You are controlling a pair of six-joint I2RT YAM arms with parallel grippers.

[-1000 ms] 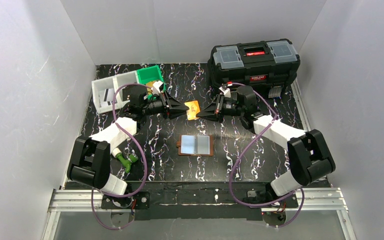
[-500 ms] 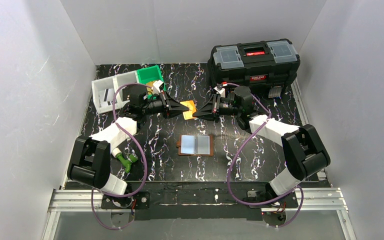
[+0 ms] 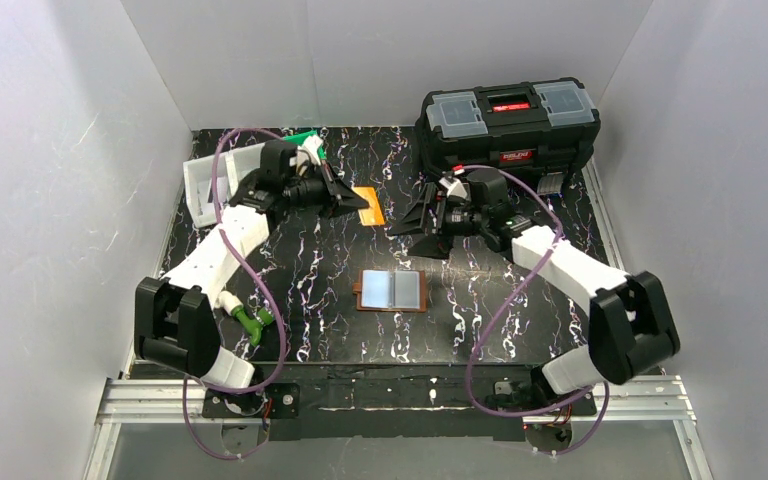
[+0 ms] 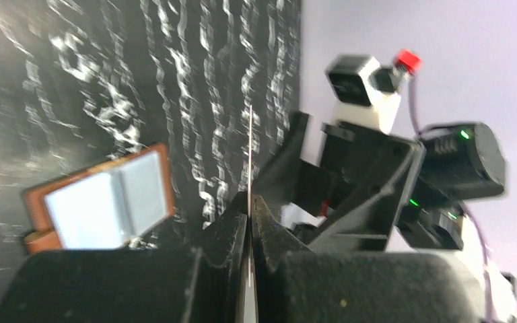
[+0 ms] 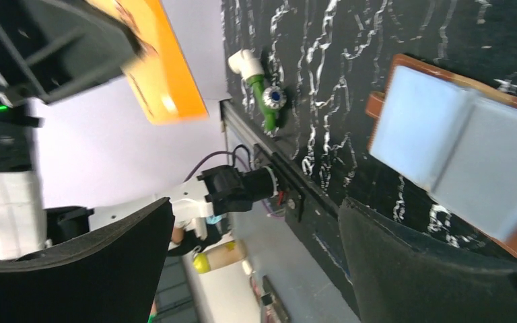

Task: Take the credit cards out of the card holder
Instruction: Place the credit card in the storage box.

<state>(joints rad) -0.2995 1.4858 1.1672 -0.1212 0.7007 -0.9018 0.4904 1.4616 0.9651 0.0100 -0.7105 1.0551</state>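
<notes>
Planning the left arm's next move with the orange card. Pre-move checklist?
1. Left gripper shut on orange card: ok.
2. Right gripper open, apart from the card: ok.
3. Card holder lying open, pockets up: ok.
4. More cards in its pockets: cannot tell.
5. How deep the card sits in the left gripper: cannot tell.

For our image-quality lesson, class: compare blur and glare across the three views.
Top external: sharp, evenly lit, sheen on the card holder. Left wrist: table marbling smeared by motion blur, orange card a thin edge-on line. Right wrist: tool fingers soft in the foreground, glare spot on the card.
</notes>
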